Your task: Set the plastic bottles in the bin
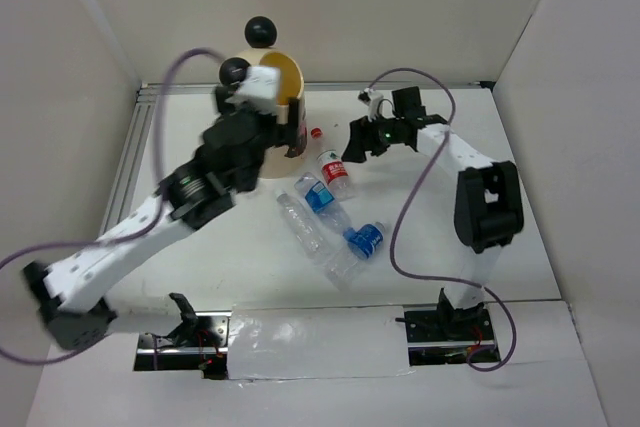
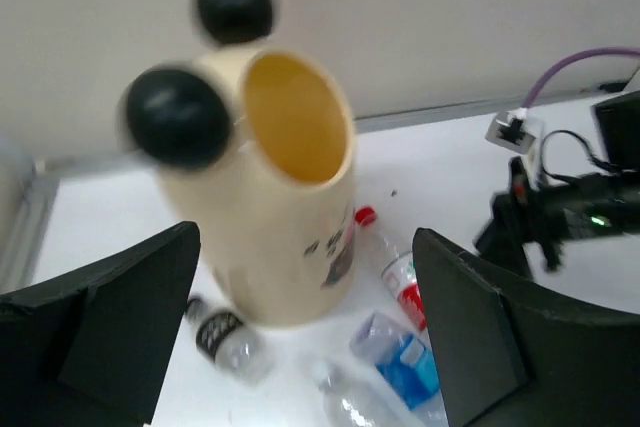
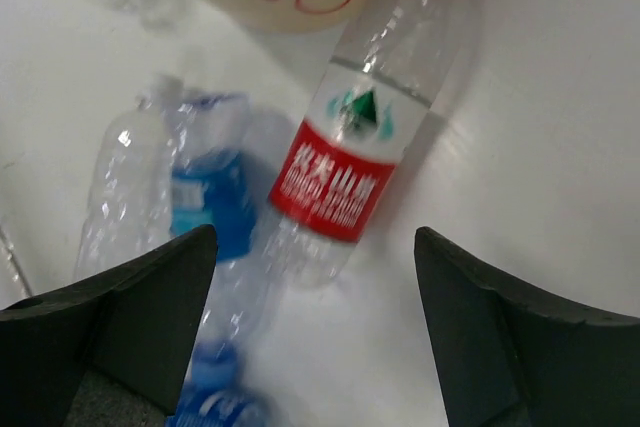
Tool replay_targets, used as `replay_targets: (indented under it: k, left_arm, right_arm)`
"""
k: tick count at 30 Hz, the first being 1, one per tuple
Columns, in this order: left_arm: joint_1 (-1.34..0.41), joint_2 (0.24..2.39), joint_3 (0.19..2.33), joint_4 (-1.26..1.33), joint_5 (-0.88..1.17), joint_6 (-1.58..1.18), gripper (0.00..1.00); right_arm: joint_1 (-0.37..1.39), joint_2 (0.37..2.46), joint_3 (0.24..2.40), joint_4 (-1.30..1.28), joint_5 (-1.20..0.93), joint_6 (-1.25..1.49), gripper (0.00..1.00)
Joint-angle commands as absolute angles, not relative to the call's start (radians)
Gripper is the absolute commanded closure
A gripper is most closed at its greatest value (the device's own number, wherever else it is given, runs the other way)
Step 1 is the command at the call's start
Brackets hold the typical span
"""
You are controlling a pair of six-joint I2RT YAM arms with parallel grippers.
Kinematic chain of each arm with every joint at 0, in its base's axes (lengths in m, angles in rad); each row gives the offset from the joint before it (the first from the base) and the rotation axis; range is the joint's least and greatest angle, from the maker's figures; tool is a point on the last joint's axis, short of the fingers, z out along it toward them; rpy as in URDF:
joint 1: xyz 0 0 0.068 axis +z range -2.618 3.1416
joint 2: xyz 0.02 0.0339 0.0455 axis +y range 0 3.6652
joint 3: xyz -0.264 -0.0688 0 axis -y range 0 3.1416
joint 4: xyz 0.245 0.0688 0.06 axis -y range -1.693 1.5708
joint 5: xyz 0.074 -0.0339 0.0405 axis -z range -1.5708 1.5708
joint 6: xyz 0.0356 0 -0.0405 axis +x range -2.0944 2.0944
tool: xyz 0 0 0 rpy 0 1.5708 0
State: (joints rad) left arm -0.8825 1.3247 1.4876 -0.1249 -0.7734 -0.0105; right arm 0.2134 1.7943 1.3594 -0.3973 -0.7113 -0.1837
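Standing upright on the bench [image 1: 230, 257], the bin [image 2: 270, 237] has its mouth open and two black balls [image 2: 178, 117] on its rim. Only the upper part of its yellowish inner wall shows; the bottom is hidden, so what it holds cannot be told.

All the plastic bottles in view lie on the bench outside the bin. A dark-capped bottle [image 2: 222, 332] lies close by the bin's base on one side. On the other side a red-label bottle [image 3: 345, 162] lies with its red cap near the bin's base and its body pointing away from the bin. Just beside it, farther from the bin, is a blue-label bottle [image 3: 205, 197], then a clear bottle [image 1: 300, 219], and farthest from the bin a crumpled bottle [image 1: 362, 239] with blue on it.

The left tool [image 2: 308, 247] hangs by the bin's rim, fingers spread wide, gripping nothing. The right tool [image 3: 315, 237] hovers over the red-label bottle, near the bin, its fingers also wide apart and touching no bottle.
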Motion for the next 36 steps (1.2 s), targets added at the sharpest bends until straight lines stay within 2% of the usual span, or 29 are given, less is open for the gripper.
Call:
replay_targets:
  k: [1, 2, 6, 9, 12, 15, 19, 20, 21, 23, 25, 31, 36]
  left_arm:
    - [-0.862, 1.037, 1.303, -0.311, -0.853, -0.384, 0.00]
    - [-0.862, 0.982, 1.211, -0.363, -0.853, -0.449, 0.00]
    - [-0.844, 0.792, 1.062, -0.726, -0.828, -0.789, 0.00]
    - [-0.844, 0.710, 0.980, -0.845, -0.819, -1.027, 0.00]
    - [-0.825, 0.677, 0.919, -0.952, -0.810, -1.225, 0.00]
    - [-0.805, 0.652, 0.862, -0.980, -0.776, -1.365, 0.00]
    - [-0.762, 0.661, 0.833, -1.002, -0.729, -1.544, 0.00]
    - [-0.750, 0.690, 0.833, -1.002, -0.718, -1.578, 0.00]
    - [-0.724, 0.704, 0.821, -1.002, -0.694, -1.624, 0.00]
    - [-0.689, 0.732, 0.807, -0.941, -0.661, -1.624, 0.00]
    - [-0.602, 0.775, 0.775, -0.850, -0.563, -1.547, 0.00]
    - [-0.297, 0.883, 0.727, -0.545, -0.231, -1.372, 0.00]
    - [-0.146, 0.966, 0.706, -0.420, -0.083, -1.307, 0.00]
  right_arm:
    - [0.267, 1.949, 1.510, -0.282, -0.620, -0.036, 0.12]
    - [0.290, 1.979, 1.537, -0.273, -0.602, -0.035, 0.12]
    - [0.342, 2.106, 1.661, -0.273, -0.548, -0.026, 0.07]
    - [0.376, 2.167, 1.695, -0.273, -0.484, -0.026, 0.04]
    - [0.396, 2.215, 1.715, -0.262, -0.381, -0.002, 0.04]
    - [0.405, 2.249, 1.715, -0.262, -0.246, 0.008, 0.10]
    - [0.382, 2.249, 1.694, -0.296, -0.257, -0.001, 0.36]
    - [0.370, 2.249, 1.684, -0.307, -0.290, -0.002, 0.54]
    - [0.338, 2.218, 1.672, -0.331, -0.328, -0.012, 0.63]
    - [0.299, 2.182, 1.672, -0.353, -0.472, -0.043, 0.71]
    - [0.240, 2.102, 1.663, -0.353, -0.634, -0.086, 0.71]
    - [0.184, 1.892, 1.698, -0.131, -0.865, -0.127, 0.63]
    - [0.225, 1.881, 1.788, 0.070, -0.994, -0.138, 0.62]
